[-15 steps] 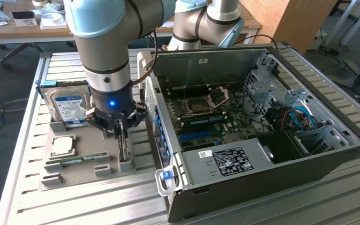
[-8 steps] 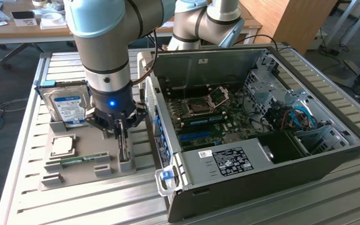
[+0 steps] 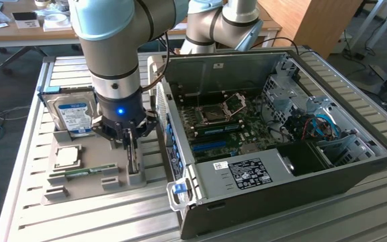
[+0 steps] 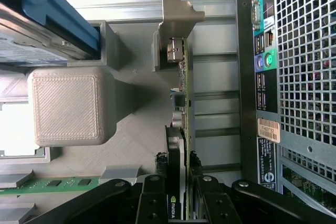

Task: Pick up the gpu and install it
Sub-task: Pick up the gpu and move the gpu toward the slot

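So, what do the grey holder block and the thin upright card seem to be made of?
The grey square holder block: probably matt 3D-printed plastic; fine parallel layer lines show on its face. The thin green gpu card: circuit board, by its green edge, with a dull, apparently metal end bracket.

One gpu [image 4: 182, 98], one hard drive [image 3: 72, 113], one memory stick [image 3: 82, 173], one processor [image 3: 68, 156] and one computer case [image 3: 301, 196].

Black fingers [image 4: 156, 199] clamp both faces of the gpu [image 4: 182, 114], which stands on edge in grey holder [image 4: 131, 129]. Silver bracket [image 4: 176, 11] at its far end. Computer case [image 4: 304, 51] just beside; memory stick [image 4: 52, 183] and hard drive [image 4: 31, 30] on the opposite side.
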You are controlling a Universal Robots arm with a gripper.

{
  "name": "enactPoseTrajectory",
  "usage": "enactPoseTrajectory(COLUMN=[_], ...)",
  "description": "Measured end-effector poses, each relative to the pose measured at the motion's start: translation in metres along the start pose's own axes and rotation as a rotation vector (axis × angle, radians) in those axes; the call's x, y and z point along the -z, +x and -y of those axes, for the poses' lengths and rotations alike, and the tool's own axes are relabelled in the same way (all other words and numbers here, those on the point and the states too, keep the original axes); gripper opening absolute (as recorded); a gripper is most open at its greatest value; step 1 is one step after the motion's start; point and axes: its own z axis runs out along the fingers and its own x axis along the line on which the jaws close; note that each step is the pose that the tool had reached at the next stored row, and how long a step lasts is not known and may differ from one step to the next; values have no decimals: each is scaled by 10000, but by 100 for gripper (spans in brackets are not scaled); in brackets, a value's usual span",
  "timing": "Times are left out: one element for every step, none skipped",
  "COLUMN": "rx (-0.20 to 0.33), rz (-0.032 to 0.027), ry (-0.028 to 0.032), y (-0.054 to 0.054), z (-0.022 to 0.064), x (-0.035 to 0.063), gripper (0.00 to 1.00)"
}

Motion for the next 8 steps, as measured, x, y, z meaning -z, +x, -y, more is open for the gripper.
enactPoseTrajectory(rx=[0, 0, 0, 0, -1, -1, -1, -1], rz=[0, 0, 1, 2, 1, 0, 0, 0], ry=[0, 0, -1, -2, -1, 0, 0, 1], y=[0, 0, 0, 0, -1, -1, -1, -1], z=[0, 0, 0, 0, -1, -2, -2, -3], x=[0, 0, 1, 6, 17, 30, 44, 64], gripper=[27, 27, 27, 27, 27, 27, 27, 27])
